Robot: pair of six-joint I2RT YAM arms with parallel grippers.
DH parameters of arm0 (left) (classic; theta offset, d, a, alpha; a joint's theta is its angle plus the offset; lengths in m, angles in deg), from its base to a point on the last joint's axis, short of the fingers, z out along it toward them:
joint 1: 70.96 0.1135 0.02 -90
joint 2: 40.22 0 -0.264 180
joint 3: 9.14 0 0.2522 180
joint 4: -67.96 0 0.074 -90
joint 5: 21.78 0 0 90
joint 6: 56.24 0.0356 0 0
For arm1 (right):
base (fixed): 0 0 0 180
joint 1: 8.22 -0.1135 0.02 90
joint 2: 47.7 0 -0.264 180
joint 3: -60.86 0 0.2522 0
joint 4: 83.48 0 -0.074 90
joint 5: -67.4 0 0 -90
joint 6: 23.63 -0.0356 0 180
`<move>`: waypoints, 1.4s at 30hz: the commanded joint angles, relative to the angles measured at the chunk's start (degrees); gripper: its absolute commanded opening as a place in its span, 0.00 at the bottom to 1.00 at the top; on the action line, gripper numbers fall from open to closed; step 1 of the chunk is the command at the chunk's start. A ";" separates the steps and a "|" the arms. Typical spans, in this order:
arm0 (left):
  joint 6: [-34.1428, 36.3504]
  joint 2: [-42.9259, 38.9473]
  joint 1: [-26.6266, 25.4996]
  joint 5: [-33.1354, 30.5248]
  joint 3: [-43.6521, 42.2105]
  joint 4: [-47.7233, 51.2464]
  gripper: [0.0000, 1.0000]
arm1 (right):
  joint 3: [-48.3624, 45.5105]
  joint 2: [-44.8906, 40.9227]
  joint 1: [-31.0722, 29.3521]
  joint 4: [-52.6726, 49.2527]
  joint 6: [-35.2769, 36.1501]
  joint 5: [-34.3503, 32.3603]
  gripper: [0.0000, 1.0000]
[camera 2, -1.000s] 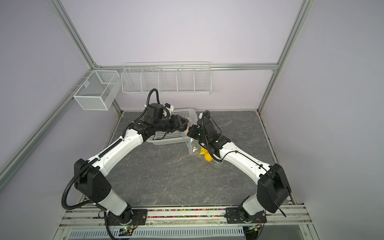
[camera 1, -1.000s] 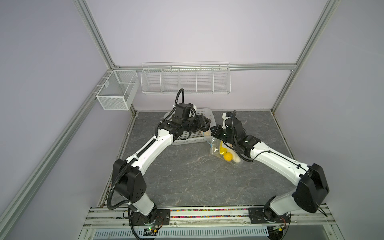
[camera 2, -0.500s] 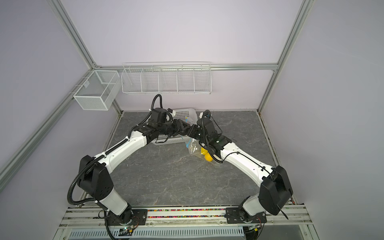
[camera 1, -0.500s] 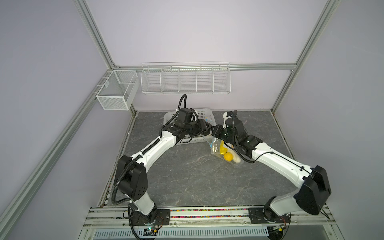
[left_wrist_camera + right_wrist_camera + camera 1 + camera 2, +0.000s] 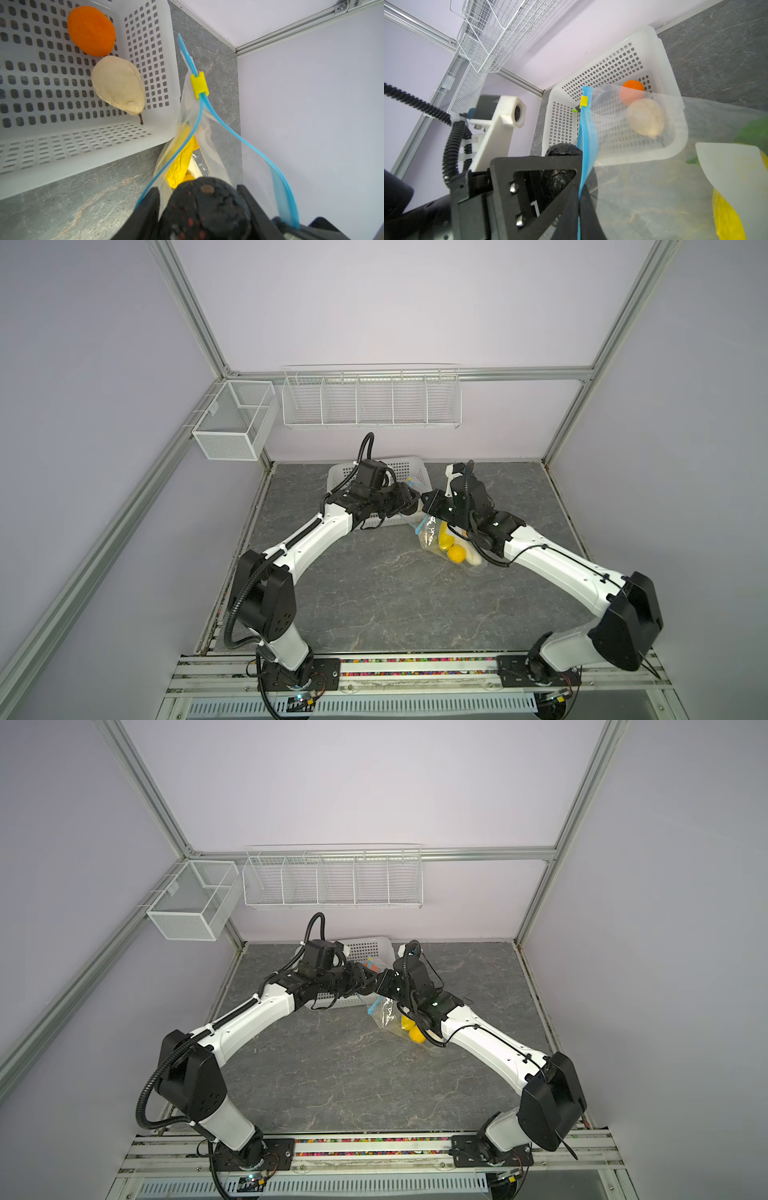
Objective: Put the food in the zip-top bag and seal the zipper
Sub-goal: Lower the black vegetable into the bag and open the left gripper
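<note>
Off the basket's point(image 5: 145, 135) corner, the left gripper point(image 5: 197, 193) clutched a black fruit point(image 5: 205, 214) at the zip-top bag's point(image 5: 207, 133) mouth, the right gripper point(image 5: 579, 199) pinching its zipper point(image 5: 586, 128).

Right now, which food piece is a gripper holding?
The black bumpy piece, held by the left gripper at the zip-top bag; the orange piece and beige pear lie in the basket, yellow pieces inside the bag.

left hand point(image 5: 407, 504) moved off basket point(image 5: 62, 145), black piece point(image 5: 205, 209) reaching bag point(image 5: 188, 108)
</note>
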 commanded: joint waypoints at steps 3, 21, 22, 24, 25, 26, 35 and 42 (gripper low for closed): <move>0.42 0.58 -0.19 -1.60 1.52 2.07 0.53 | 1.51 -0.13 -0.37 1.98 0.28 0.15 0.06; 8.66 -1.21 -3.48 -5.28 4.83 7.30 0.50 | 2.05 0.33 -0.41 1.63 0.49 0.65 0.06; 9.14 -1.24 -3.68 -5.24 4.78 7.43 0.50 | 2.05 0.30 -0.39 1.63 0.52 0.64 0.06; 10.07 -1.44 -3.87 -5.00 4.89 7.64 0.50 | 2.05 0.33 -0.39 1.63 0.51 0.77 0.06; 10.51 -1.31 -3.87 -4.53 5.04 7.82 0.50 | 2.13 0.41 -0.39 1.63 0.53 0.83 0.06; 10.96 -1.02 -3.88 -4.13 5.48 8.43 0.50 | 2.19 0.35 -0.39 1.63 0.53 0.85 0.06; 12.37 -0.03 -3.88 -4.34 7.32 11.17 0.63 | 2.49 0.42 -0.64 1.63 0.62 0.92 0.06; 12.40 0.24 -3.88 -4.42 7.64 11.17 0.75 | 2.57 0.48 -0.70 1.63 0.70 0.88 0.06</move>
